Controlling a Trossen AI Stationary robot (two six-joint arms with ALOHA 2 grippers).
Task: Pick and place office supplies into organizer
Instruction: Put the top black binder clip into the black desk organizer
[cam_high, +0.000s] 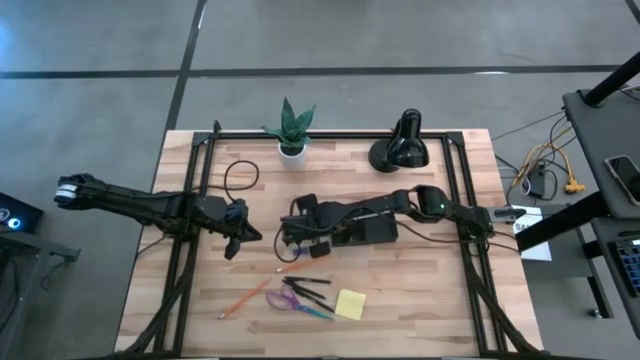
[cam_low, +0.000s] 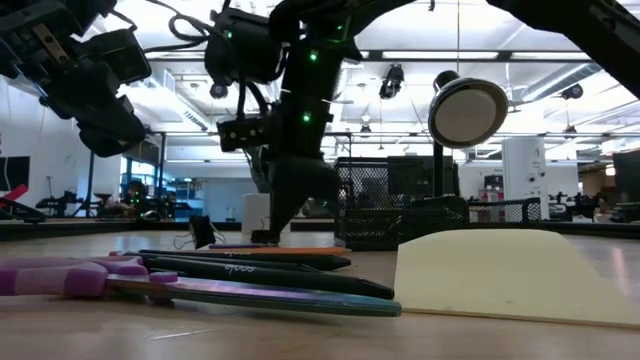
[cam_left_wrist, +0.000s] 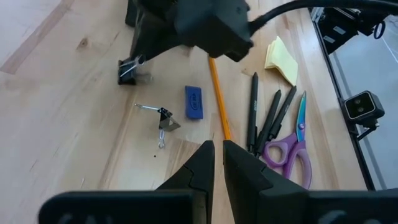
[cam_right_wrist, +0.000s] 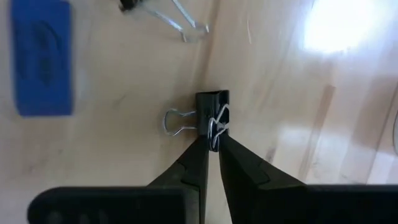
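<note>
Beside the organizer (cam_high: 365, 232), the right tool (cam_high: 292, 240) is reaching down while the left tool (cam_high: 236, 240) is hovering nearby, pinched narrow. Past the left tool (cam_left_wrist: 214, 149) are lying one scissors (cam_left_wrist: 287, 149), three pens (cam_left_wrist: 253, 112). The right tool (cam_right_wrist: 212, 146) is nipping one clip's (cam_right_wrist: 212, 118) wire handle; lifting straight seems best.

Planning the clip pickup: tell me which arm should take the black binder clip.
Right. Its end effector is down at the binder clip, fingers nearly closed on its wire handle; the left end effector hovers farther off, shut.
</note>
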